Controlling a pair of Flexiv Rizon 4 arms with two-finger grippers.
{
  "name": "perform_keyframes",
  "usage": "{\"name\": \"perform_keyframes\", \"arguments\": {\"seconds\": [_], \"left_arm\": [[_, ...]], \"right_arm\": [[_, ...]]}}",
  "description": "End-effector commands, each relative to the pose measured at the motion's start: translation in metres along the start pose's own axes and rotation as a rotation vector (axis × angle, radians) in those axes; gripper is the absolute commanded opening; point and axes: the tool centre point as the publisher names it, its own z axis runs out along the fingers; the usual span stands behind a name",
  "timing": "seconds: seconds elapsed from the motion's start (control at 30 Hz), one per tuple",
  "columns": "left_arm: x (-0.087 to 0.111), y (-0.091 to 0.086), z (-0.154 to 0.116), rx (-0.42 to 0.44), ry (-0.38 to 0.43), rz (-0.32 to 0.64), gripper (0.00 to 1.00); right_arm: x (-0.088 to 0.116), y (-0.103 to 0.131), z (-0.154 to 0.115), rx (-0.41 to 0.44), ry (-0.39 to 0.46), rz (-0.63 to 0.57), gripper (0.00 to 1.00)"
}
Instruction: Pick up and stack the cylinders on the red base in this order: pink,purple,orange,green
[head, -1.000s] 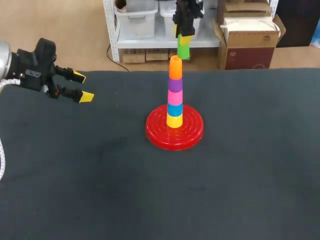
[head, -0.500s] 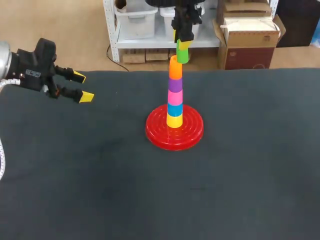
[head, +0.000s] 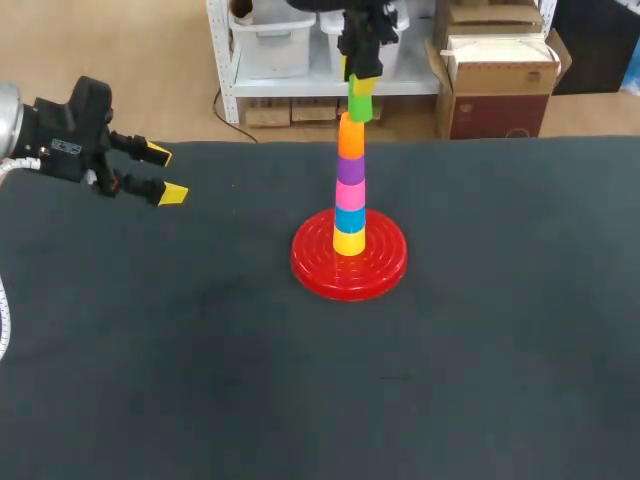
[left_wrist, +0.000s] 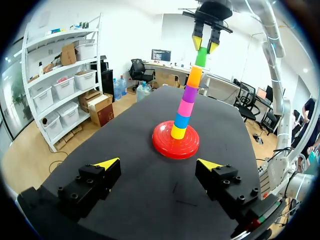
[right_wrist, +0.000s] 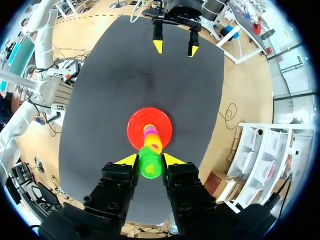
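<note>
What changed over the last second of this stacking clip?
The right end effector, shut on the green cylinder, shifted slightly toward the view's left, closer over the orange cylinder. The left end effector, open, and the stack on the red base stayed put.

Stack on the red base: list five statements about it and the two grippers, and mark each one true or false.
1. The right gripper is shut on the green cylinder. True.
2. The green cylinder lies flat on the table. False: it is held aloft at the top of the stack, just over the orange cylinder.
3. The left gripper is open and empty. True.
4. The yellow cylinder sits lowest, on the red base. True.
5. The purple cylinder is below the pink cylinder. False: purple sits on top of pink.
</note>
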Motion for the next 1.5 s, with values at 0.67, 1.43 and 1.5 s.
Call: {"name": "perform_keyframes", "arguments": {"seconds": [0.67, 1.43, 1.5], "left_arm": [[0.001, 0.000, 0.000, 0.000, -0.003, 0.002, 1.00], [0.001, 0.000, 0.000, 0.000, -0.003, 0.002, 1.00], [0.001, 0.000, 0.000, 0.000, -0.003, 0.002, 1.00]], "right_arm": [[-0.006, -0.009, 0.009, -0.035, 0.000, -0.017, 0.00], [-0.001, -0.007, 0.019, -0.053, -0.001, 0.009, 0.00], [0.000, -0.008, 0.022, -0.051, -0.007, 0.015, 0.00]]}}
